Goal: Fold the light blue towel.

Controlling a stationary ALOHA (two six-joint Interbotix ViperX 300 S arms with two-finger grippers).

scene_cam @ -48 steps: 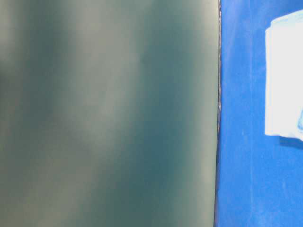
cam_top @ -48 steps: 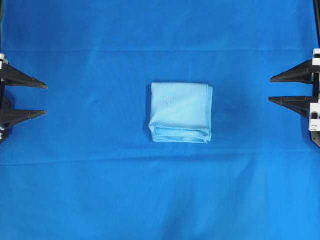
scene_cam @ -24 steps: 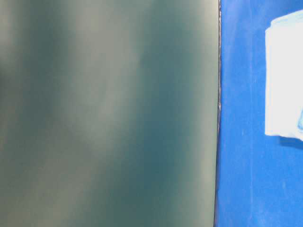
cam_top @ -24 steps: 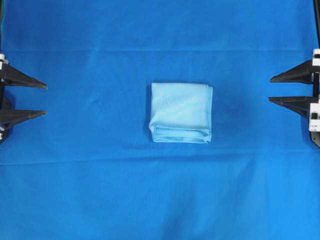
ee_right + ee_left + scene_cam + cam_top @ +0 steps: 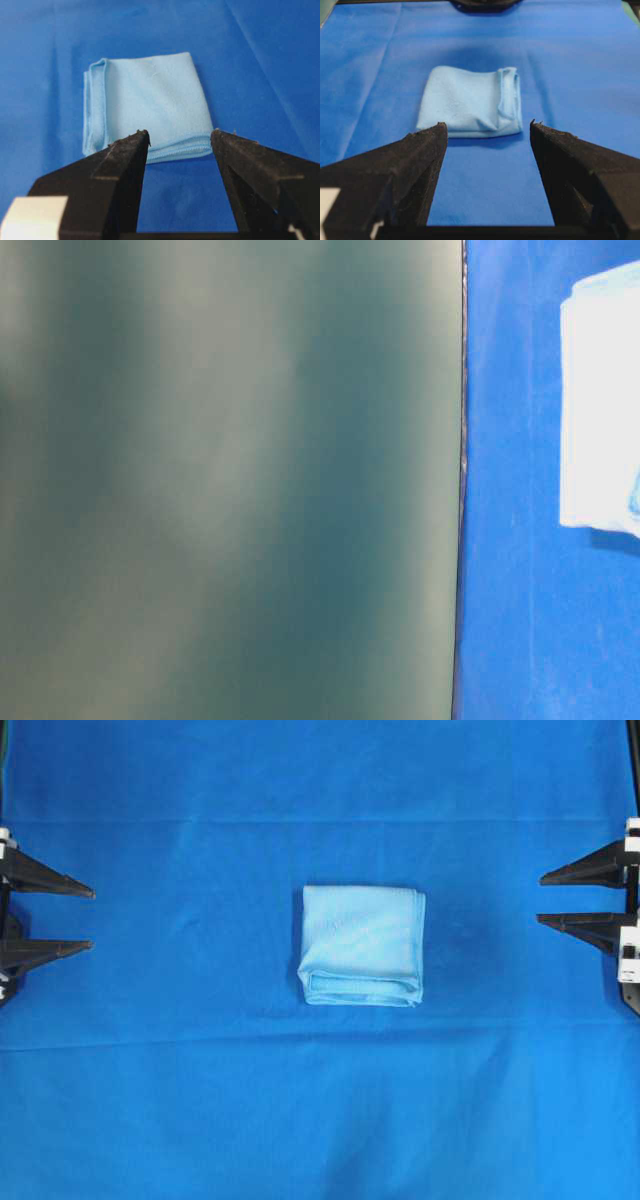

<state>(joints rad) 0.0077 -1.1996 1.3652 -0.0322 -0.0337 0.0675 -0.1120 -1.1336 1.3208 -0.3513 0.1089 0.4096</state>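
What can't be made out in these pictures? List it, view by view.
- Table-level view: a blurred grey-green surface fills most of the frame; the pale sky-blue folded microfibre towel is cut off by the right edge.
- Overhead view: both arms are cut off by the side edges; only the left gripper and right gripper show.
- All views: the towel's layer count.

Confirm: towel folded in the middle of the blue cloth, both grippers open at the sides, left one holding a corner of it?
Not quite. The left gripper holds nothing: the overhead view shows it open at the edge, well clear of the folded towel. The right gripper is open too, and the towel lies mid blue cloth.
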